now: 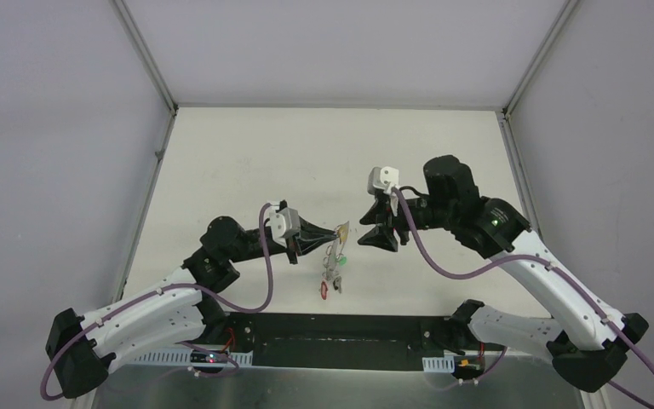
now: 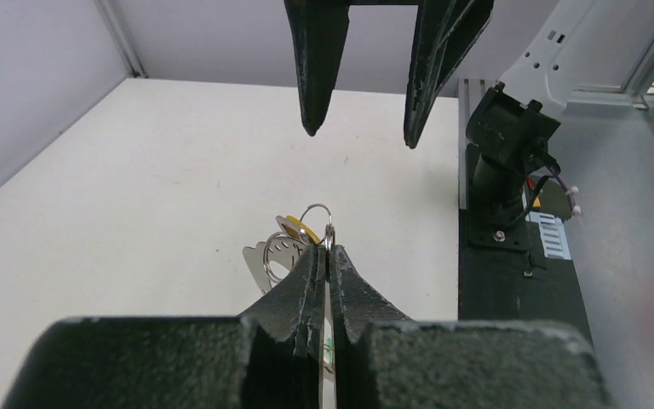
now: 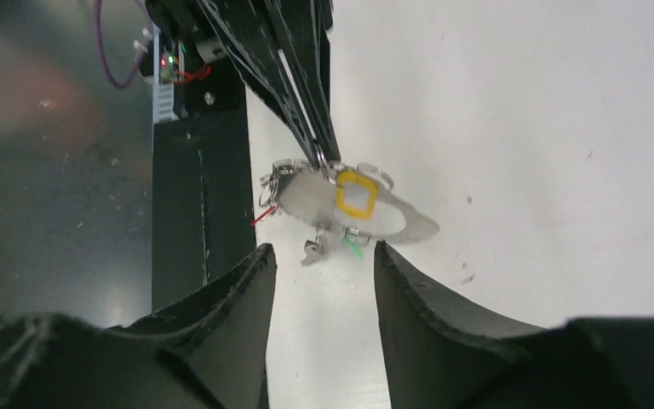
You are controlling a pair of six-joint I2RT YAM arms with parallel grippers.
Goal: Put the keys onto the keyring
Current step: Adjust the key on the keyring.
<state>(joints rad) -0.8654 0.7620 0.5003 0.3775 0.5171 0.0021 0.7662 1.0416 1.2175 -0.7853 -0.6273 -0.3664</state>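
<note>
Your left end effector (image 2: 328, 251) was pinched fully shut on the keys (image 3: 306, 198). It gripped the bunch at its top, where a thin wire ring (image 2: 315, 213) stuck out past the fingertips. The keys hung from that grip over the desk (image 3: 519, 128). A yellow tag (image 3: 341, 194) lay against their flat silver metal, and a green bit (image 3: 353, 248) and a red bit (image 3: 260, 217) dangled at their lower edge. Your right end effector (image 3: 324, 249) stood just beside the keys, pointed at them, its jaws about half apart and holding nothing.
</note>
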